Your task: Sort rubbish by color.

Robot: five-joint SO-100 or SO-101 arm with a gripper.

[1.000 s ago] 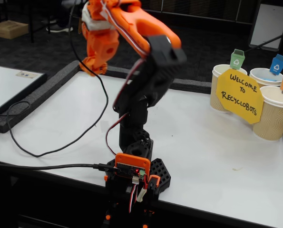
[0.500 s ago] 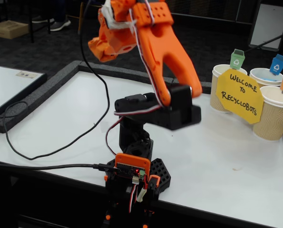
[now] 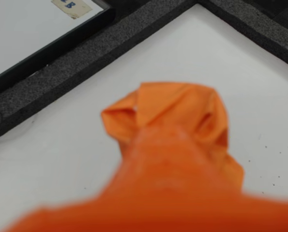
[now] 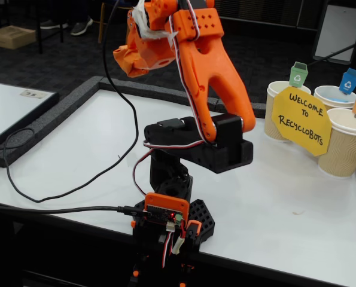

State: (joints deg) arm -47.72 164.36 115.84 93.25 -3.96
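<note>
An orange crumpled paper ball (image 4: pixel 127 60) hangs high above the table's far left part, with my gripper (image 4: pixel 146 51) shut on it. In the wrist view the same orange ball (image 3: pixel 173 104) fills the middle, and a blurred orange finger (image 3: pixel 168 193) of my gripper (image 3: pixel 170 140) covers its lower part. Below the ball lies bare white table (image 3: pixel 61 159). No green or light blue ball shows on the table. Something light blue shows inside the blue-tagged cup (image 4: pixel 333 95); I cannot tell what it is.
Three beige paper cups stand at the right: green tag (image 4: pixel 279 110), blue tag, orange tag (image 4: pixel 345 146). A yellow "Welcome to Recyclobots" sign (image 4: pixel 300 122) leans on them. A black cable (image 4: pixel 76 185) loops across the left. Dark foam edging (image 4: pixel 46 119) borders the table.
The arm's forearm has swung down and to the right, and the motion blur has settled. The gripper stays high with the orange ball in it, shifted slightly right.
</note>
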